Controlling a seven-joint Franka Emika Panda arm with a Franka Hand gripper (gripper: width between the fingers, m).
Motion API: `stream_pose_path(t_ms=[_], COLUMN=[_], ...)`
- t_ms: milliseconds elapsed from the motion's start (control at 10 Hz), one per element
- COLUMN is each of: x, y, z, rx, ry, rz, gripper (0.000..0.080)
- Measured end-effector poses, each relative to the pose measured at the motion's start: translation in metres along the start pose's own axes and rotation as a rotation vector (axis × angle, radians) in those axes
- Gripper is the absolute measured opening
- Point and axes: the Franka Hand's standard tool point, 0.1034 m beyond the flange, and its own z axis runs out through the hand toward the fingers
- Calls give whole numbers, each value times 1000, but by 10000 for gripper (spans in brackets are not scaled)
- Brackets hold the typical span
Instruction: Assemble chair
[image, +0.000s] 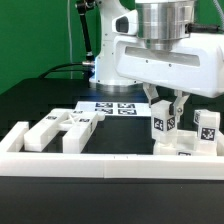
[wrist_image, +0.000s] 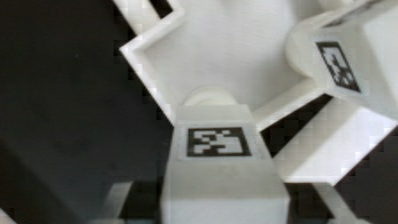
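Black surface (image: 30, 100) under a green backdrop (image: 30, 40), with a low white rail (image: 100, 165) running along the near edge. Behind the rail, toward the exterior view's left, loose parts (image: 50, 132) of the chair lie flat and close together. The marker board (image: 112, 105) lies flat behind them, near the middle. Toward the exterior view's right the arm (image: 160, 50) reaches straight down, and its bulk hides the surface behind it. The fingers (image: 180, 106) are clenched on the top of an upright tagged part (image: 166, 128), which stands just behind the rail. In the wrist view this part fills the middle, one tag facing the camera. Just beside it, nearer the exterior view's right edge, stands a second tagged part (image: 207, 128), apart from the fingers.
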Motion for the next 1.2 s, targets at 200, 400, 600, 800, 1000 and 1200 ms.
stream_pose_path(t_ms=[200, 400, 600, 800, 1000, 1200], x=[-2, -4, -7, -9, -9, -10], y=[-2, -6, -8, -10, -10, -10], z=[0, 1, 1, 2, 2, 2], rx=[4, 17, 22, 23, 24, 22], ry=[3, 1, 0, -1, 0, 1], rz=[137, 319, 456, 565, 559, 470], gripper=[291, 291, 291, 292, 292, 466])
